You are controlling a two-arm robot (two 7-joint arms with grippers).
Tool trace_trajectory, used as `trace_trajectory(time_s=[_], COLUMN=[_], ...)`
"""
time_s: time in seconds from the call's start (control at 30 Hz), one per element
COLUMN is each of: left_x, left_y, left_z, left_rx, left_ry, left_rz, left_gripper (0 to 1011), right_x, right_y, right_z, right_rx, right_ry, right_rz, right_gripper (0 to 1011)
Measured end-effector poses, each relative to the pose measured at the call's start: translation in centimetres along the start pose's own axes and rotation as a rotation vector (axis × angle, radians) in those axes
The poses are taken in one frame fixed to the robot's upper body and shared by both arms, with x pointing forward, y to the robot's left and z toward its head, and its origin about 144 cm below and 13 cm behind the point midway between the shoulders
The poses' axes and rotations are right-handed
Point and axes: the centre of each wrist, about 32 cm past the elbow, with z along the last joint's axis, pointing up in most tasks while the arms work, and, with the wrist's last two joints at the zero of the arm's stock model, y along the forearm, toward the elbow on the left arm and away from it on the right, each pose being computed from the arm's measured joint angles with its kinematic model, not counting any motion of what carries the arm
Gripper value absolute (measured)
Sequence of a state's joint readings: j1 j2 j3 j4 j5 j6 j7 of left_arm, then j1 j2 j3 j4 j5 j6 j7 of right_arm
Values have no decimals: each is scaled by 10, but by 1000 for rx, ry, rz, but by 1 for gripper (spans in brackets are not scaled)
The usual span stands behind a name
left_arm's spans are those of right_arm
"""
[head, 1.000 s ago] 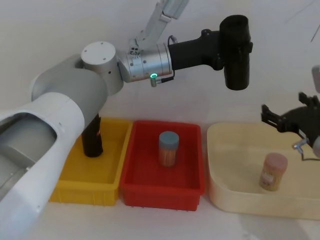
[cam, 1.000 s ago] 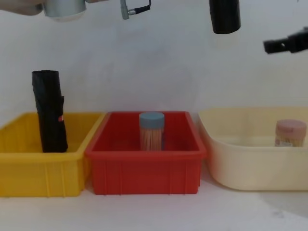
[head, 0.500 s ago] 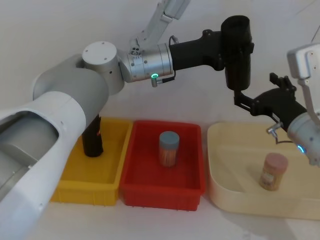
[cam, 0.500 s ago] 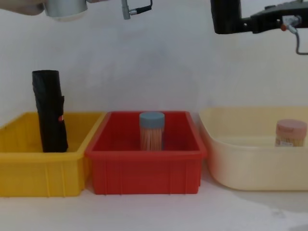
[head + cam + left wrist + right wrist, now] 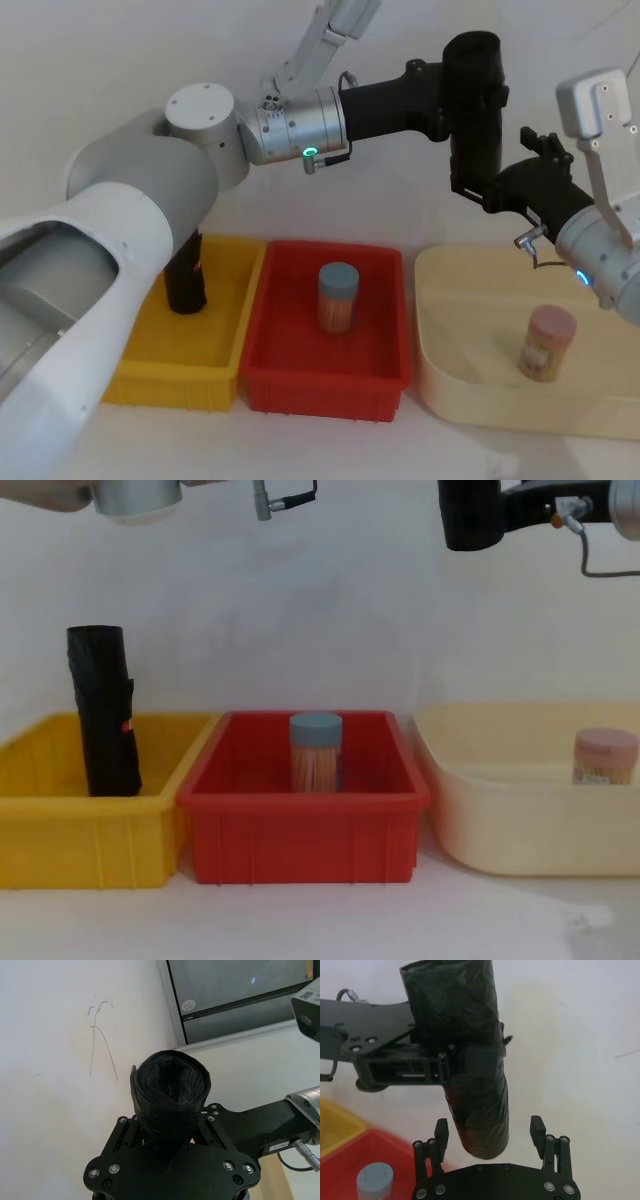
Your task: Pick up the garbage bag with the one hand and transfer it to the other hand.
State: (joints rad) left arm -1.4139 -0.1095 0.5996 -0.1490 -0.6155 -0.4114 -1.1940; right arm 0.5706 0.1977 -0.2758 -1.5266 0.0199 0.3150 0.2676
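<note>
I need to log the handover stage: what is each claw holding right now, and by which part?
The left claw grips the garbage bag around its middle. The right claw is open around its lower end, holding nothing yet.

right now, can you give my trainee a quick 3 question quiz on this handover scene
1. True or false: the left hand is shut on the raised garbage bag.
2. How do the right hand's fingers stand? A) clamped on the roll B) open, either side of its lower end C) down in the cream tub
3. Fill in: the blue-lidded jar stands in the ___ bin.

Key: 1 true; 2 B; 3 red.
</note>
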Motion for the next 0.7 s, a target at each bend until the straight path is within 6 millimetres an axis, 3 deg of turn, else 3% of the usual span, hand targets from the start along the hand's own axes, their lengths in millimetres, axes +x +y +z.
trace_trajectory(time_s=[0.47, 0.7], left_x=[0, 0], left_y=[0, 0], left_z=[0, 0], left_rx=[0, 0], left_ry=[0, 0], left_rz=[-1, -1], left_gripper=[365, 365], right_x=[-3, -4], right_y=[17, 21], right_z=[5, 6], right_rx=[6, 6], right_ry=[9, 11], right_rz=[17, 21], right_gripper=[1001, 865])
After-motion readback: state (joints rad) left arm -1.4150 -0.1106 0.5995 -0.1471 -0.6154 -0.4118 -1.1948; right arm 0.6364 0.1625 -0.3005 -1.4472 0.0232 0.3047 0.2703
